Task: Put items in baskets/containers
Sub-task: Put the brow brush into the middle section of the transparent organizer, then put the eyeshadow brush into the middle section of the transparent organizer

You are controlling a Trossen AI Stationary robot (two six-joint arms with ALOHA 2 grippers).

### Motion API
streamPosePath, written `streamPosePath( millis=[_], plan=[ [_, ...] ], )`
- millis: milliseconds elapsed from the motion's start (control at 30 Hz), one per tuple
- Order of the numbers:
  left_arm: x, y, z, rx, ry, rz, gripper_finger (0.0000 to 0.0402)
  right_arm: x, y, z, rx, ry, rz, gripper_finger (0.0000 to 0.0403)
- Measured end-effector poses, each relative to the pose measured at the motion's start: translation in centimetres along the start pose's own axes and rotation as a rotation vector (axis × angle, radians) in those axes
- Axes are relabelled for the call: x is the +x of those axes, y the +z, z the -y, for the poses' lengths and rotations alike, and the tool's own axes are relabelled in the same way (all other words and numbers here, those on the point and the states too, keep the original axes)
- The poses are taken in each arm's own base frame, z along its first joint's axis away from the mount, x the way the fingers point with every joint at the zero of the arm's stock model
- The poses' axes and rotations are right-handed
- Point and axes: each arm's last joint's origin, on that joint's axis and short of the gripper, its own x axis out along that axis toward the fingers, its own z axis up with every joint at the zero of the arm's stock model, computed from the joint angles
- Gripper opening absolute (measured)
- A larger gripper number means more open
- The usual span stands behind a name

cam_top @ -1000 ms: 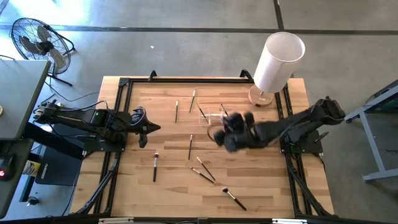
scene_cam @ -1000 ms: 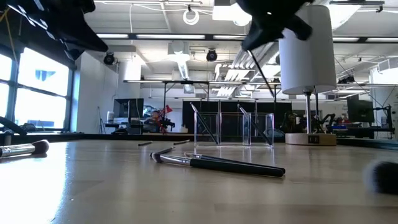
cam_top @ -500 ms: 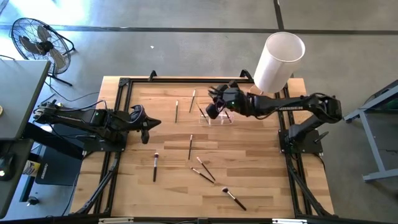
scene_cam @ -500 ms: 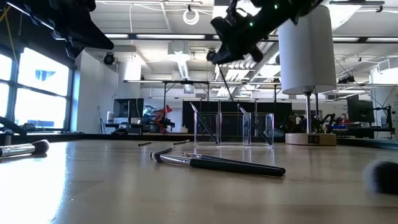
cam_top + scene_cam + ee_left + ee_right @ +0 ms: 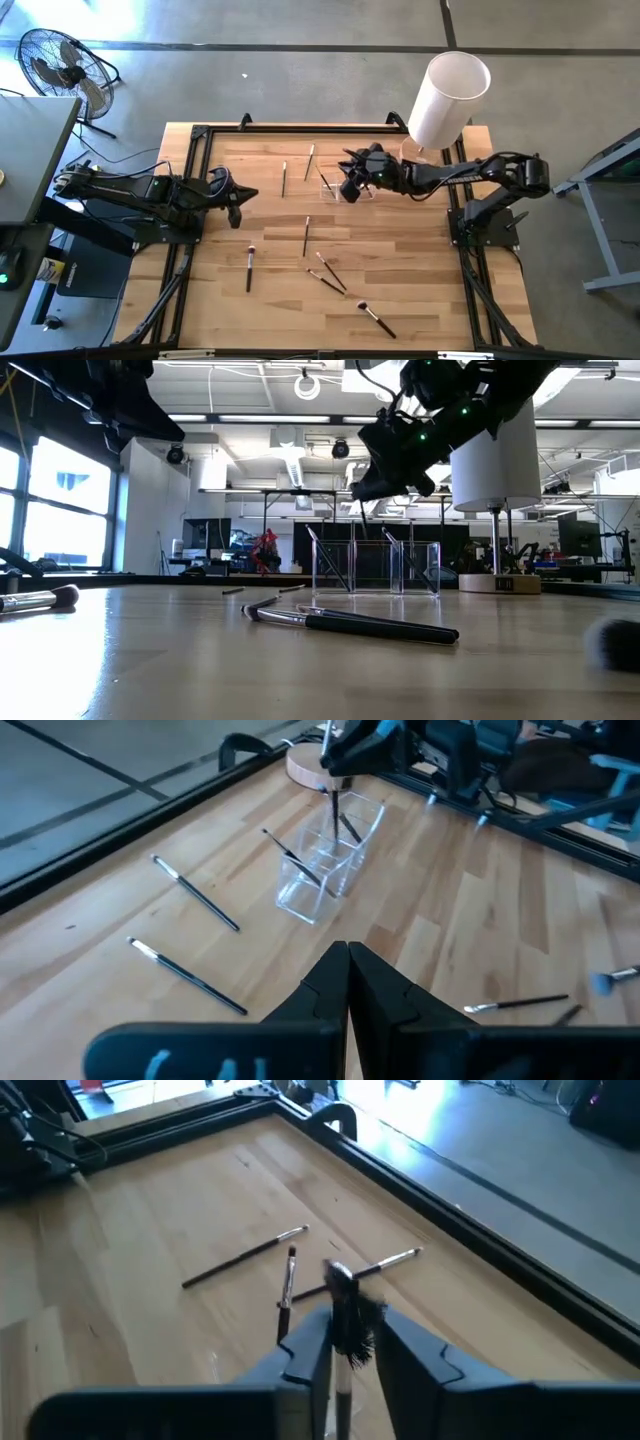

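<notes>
Nearest the front edge of the pale wooden slat table [image 5: 420, 290], a short dark-handled makeup brush with a pale tip [image 5: 376, 318] lies alone, with bare boards on both sides of it. A little farther in, two crossed thin brushes [image 5: 328, 274] lie touching each other; in the low view they show as one long dark stick [image 5: 352, 623] on the tabletop. Left of them lies a dark stick brush with a white tip [image 5: 249, 268], and just beyond, a thin dark brush [image 5: 306, 235] lies near the table's middle. The boards to the right of these, up to the black metal frame rail [image 5: 466, 262], are open.

The left gripper [image 5: 236, 200] waits inside the left rail, above the bare boards, its fingers [image 5: 348, 982] pressed together and holding nothing.

Farther back, the small clear plastic compartment tray [image 5: 343, 184] stands near the far edge, with two or three thin brushes [image 5: 292, 856] leaning inside it. The right gripper [image 5: 351, 185] hangs directly over the tray, pinching a dark-bristled brush [image 5: 346, 1318] upright between its fingers. Left of the tray, two pale-tipped stick brushes [image 5: 297, 168] lie side by side, apart from it. To the right, behind the right arm, a tall white cylinder [image 5: 446, 98] stands on a round wooden base at the far right corner.
</notes>
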Motion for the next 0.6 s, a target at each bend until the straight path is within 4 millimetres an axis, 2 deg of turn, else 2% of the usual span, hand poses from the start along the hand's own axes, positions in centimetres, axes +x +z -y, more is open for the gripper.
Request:
streamPosePath(
  millis=[200,400,500,600],
  plan=[
    [0.0,0.0,0.0,0.028,0.013,0.006,0.0021,-0.4,0.2,0.0,0.021,0.013,-0.004,0.0095],
    [0.0,0.0,0.0,-0.005,-0.013,-0.006,0.0102,-2.5,1.6,0.3,0.062,0.022,0.024,0.0098],
    [0.0,0.0,0.0,-0.059,0.013,0.007,0.0146,-4.1,2.3,0.6,0.112,0.040,0.030,0.0098],
    [0.0,0.2,-0.1,-0.064,0.030,0.027,0.0173,-6.0,2.8,0.4,0.182,0.091,0.016,0.0098]
  ],
)
